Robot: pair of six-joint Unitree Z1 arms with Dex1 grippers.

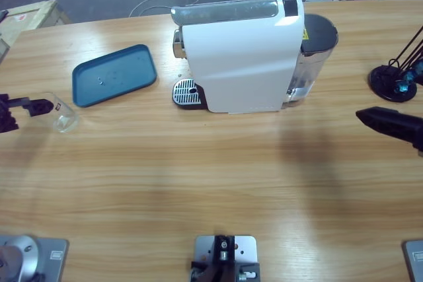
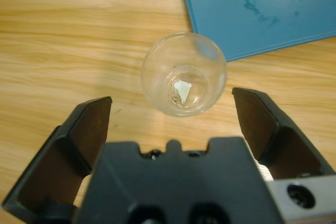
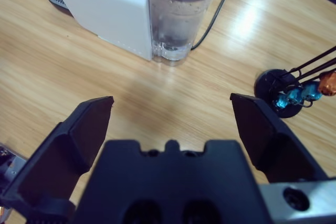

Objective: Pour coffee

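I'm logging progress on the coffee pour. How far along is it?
Nothing looks done: the glass stands on the table beside the blue tray, with no coffee visible in it. In hand: the left gripper is open just short of the glass. The right gripper is open, holding nothing. Left: grasp the glass, bring it to the coffee machine.

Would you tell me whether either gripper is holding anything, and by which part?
Nothing is held. The left gripper is open with the glass just beyond its jaws, untouched; the right gripper is open over bare table.
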